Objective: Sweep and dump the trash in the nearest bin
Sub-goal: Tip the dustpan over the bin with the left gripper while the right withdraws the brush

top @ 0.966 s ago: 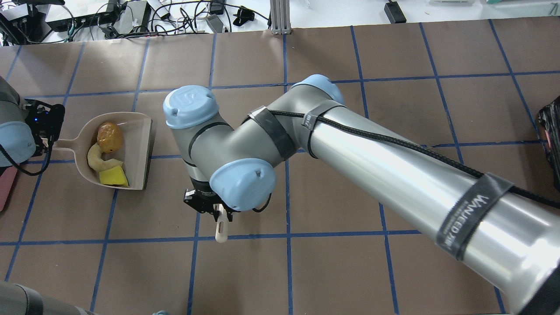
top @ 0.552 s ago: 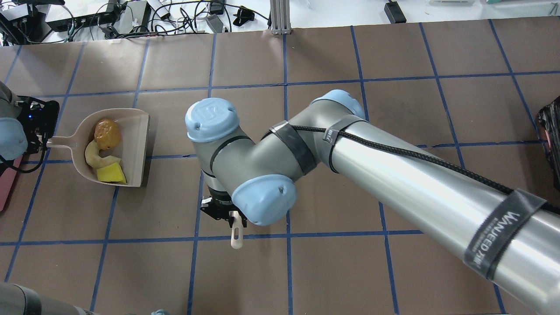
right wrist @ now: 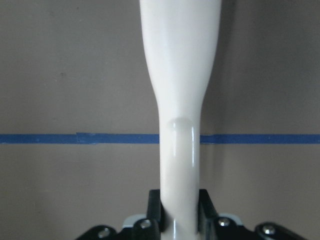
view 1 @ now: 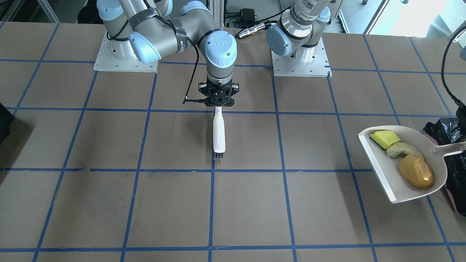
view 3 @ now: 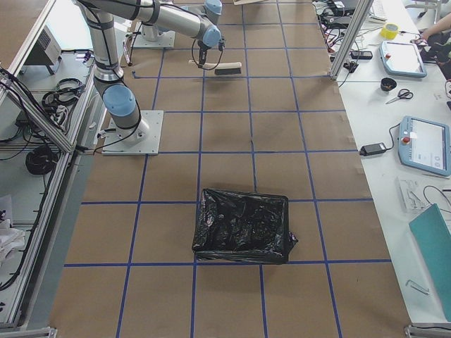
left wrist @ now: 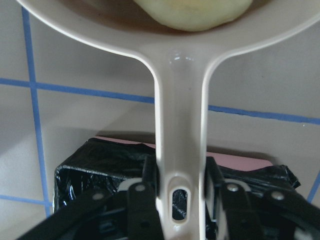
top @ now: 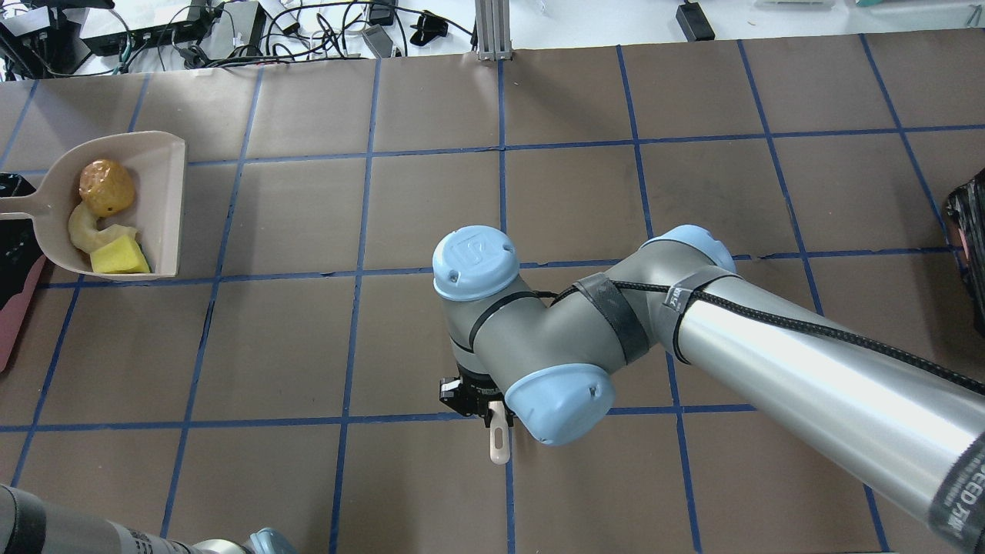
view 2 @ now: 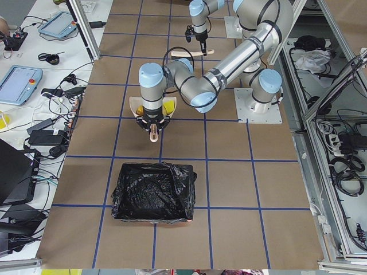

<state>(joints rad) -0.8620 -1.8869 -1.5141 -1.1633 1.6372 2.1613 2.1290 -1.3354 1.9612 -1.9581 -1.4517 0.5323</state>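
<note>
Brown table (top: 585, 92), gridded in blue tape. At its left end, dusty-pink bin (top: 17, 319) lined with a crinkled black bag. Just beside it, cream dustpan (top: 163, 208), handle reaching over the bag, pinched tight between the closed fingers of the left gripper (left wrist: 180, 172). Mid-table, white brush (view 1: 218, 131), dark bristles at the far tip, handle end clamped snugly in the right gripper (view 1: 218, 104). In the pan, close together: golden-brown lump (top: 106, 187), pale curved piece (top: 83, 229), yellow-and-green sponge chunk (top: 119, 258).
</note>
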